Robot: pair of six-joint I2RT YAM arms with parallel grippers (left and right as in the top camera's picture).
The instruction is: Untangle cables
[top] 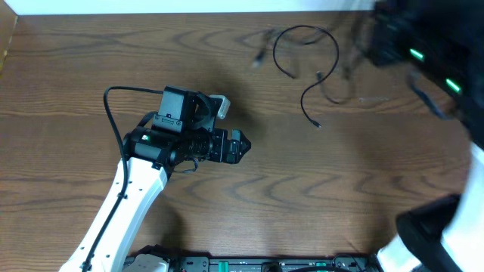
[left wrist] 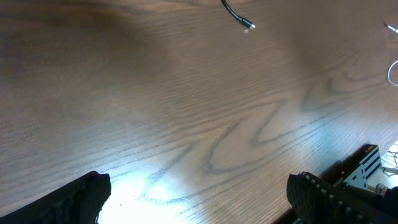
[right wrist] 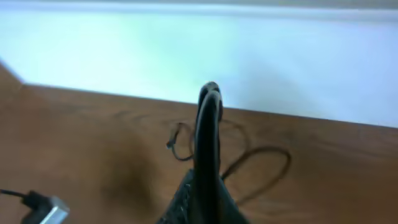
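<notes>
The left gripper [top: 240, 146] is held low over the table [top: 340, 196] with its fingers spread wide apart; the black cable [top: 304, 98] is seen well ahead of its fingertips, its plug end [left wrist: 247, 25] laid flat on the wood, and a bit of the white cable [left wrist: 392, 73] is caught far to the right of them. The right gripper [right wrist: 210, 94] is raised with its fingers pressed together; black loops are spread on the table beyond its tips, and whether a cord is pinched cannot be told.

Black cable [top: 302, 28] is being shown lying flat in an open loop near the table's [top: 227, 68] far edge; fainter cord [top: 259, 51] is blurred beside it.
</notes>
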